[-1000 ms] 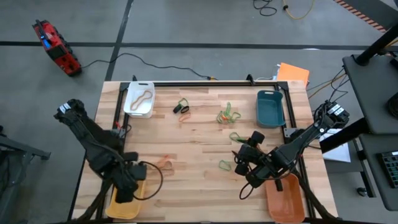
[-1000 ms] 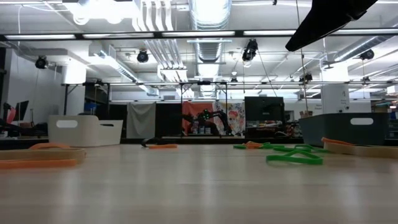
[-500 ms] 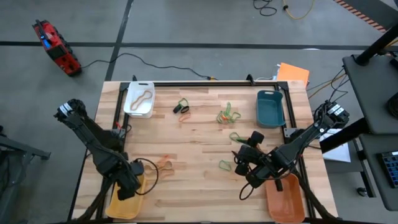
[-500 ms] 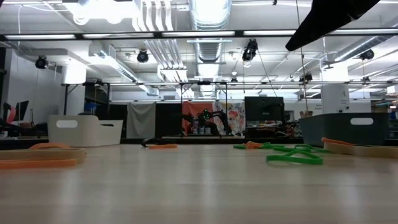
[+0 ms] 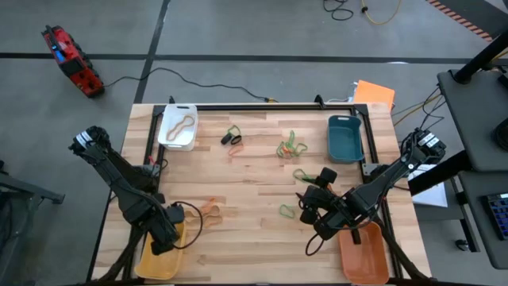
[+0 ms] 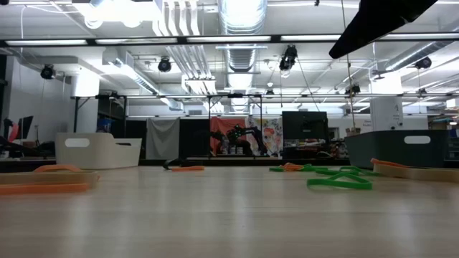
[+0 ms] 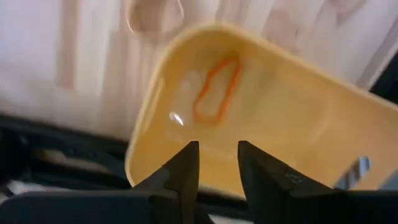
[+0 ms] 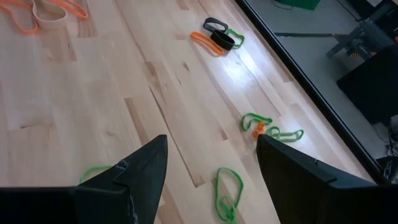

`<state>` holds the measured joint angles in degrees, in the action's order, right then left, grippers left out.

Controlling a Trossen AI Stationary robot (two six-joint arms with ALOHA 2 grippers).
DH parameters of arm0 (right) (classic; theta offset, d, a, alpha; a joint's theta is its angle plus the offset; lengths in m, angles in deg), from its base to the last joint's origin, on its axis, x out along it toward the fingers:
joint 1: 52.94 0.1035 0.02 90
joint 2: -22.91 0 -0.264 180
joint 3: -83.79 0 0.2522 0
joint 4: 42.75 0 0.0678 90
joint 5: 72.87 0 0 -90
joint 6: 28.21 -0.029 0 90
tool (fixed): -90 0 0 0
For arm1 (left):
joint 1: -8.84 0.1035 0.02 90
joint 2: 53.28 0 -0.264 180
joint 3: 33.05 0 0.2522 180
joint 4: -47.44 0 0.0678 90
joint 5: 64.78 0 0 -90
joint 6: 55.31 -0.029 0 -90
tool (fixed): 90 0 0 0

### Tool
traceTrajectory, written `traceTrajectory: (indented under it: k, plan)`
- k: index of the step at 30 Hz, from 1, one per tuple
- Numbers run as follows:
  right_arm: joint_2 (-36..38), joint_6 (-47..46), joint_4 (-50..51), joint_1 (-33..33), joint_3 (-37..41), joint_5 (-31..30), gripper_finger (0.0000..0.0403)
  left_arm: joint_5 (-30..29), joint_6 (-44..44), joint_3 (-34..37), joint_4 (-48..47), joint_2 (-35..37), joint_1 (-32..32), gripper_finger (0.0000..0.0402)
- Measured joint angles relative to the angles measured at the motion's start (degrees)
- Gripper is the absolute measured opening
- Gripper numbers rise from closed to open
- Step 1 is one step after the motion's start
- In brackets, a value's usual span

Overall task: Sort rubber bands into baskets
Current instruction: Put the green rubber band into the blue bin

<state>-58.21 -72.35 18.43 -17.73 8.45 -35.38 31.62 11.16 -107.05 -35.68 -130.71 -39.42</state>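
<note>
Left hand [image 7: 214, 163] above the yellow basket [image 5: 163, 256], fingers parted, empty — an orange band [image 7: 216, 91] lies inside: drop step apparently complete. Right hand [image 5: 308, 208] open over the worktop [image 5: 246, 179]; next move — probably closing on the green band [image 5: 286, 210] beside it.

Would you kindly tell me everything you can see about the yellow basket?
The yellow basket is a shallow rectangular tray of glossy plastic with rounded corners, lying flat at the table's near left corner. One orange rubber band lies loose on its floor. The left gripper hovers just above it, fingers apart and empty, touching nothing.
</note>
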Motion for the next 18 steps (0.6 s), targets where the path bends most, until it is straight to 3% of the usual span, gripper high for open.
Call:
traceTrajectory:
  k: [3, 7, 11, 18]
  plan:
    - [0.0, -0.8, -0.1, -0.2, 0.0, 0.0, 0.0238, -8.6, -3.3, -0.4, 0.6, 0.0, 0.1, 0.0103]
    - [0.0, -0.8, -1.1, -1.4, 0.0, 0.2, 0.0238, -24.8, -10.8, -2.0, 3.0, 0.0, 0.1, 0.0102]
    - [0.0, -0.8, -3.4, -4.9, 0.0, 4.6, 0.0238, -40.9, -20.8, -3.2, 9.4, 0.0, 0.1, 0.01]
    - [0.0, 0.6, -6.2, -13.2, 0.0, 16.3, 0.0238, -51.7, -44.5, -1.4, 22.2, 0.0, 1.1, 0.01]
